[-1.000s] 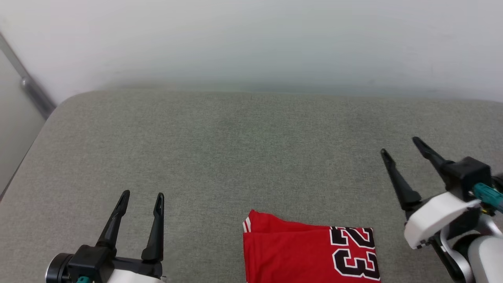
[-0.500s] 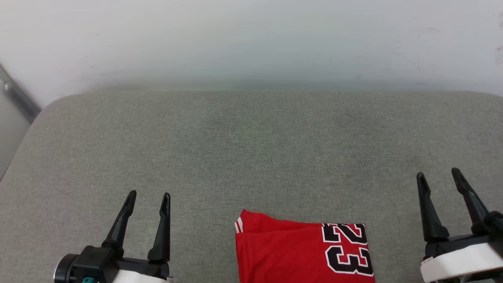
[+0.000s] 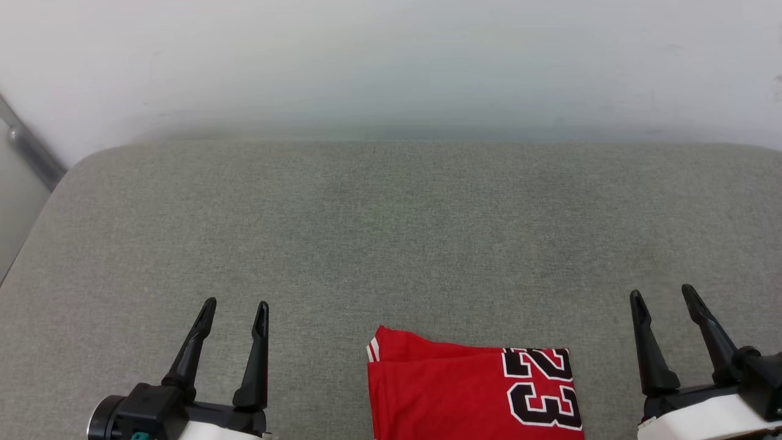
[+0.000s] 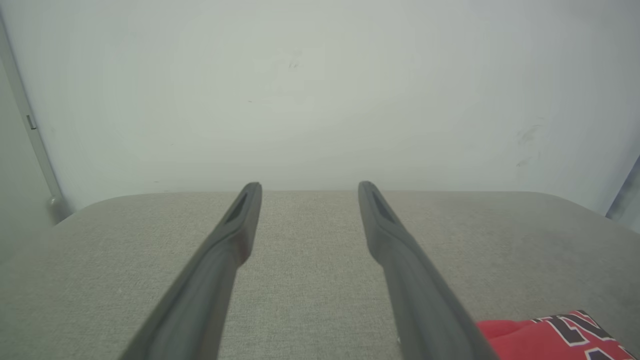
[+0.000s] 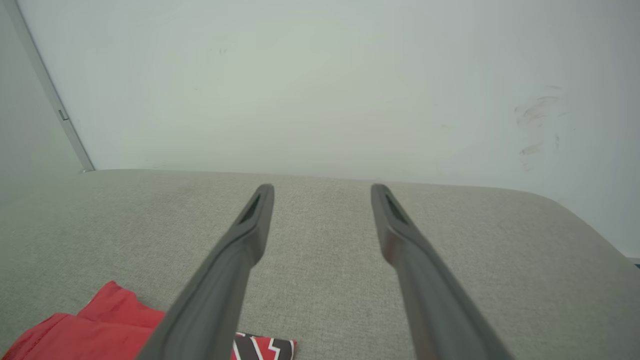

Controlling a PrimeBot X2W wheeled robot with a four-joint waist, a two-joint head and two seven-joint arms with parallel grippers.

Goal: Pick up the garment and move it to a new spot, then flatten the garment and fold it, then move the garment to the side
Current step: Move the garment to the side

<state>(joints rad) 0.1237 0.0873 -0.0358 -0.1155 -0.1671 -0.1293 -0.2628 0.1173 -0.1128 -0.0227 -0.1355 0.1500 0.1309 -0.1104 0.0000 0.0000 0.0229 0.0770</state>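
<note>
The garment [image 3: 464,391], a red jersey with a black-and-white "23" print and a strip of white trim at its far left corner, lies folded flat at the near edge of the grey cushion [image 3: 391,232]. Its corner shows at the lower right of the left wrist view [image 4: 545,340] and at the lower left of the right wrist view [image 5: 95,325]. My left gripper [image 3: 236,305] hovers open to the garment's left, nothing between its fingers. On the garment's right, my right gripper [image 3: 663,292] is open and empty too. Both grippers stand apart from the fabric.
A white wall [image 3: 391,61] rises behind the cushion's far edge. A grey metal rail [image 3: 30,153] slants down at the far left, beside the cushion's rounded left corner. Bare cushion stretches beyond the garment toward the wall.
My right gripper has drawn back from the far right toward the near edge and straightened to point away. The head camera shifted slightly. The garment and left gripper stay put.
</note>
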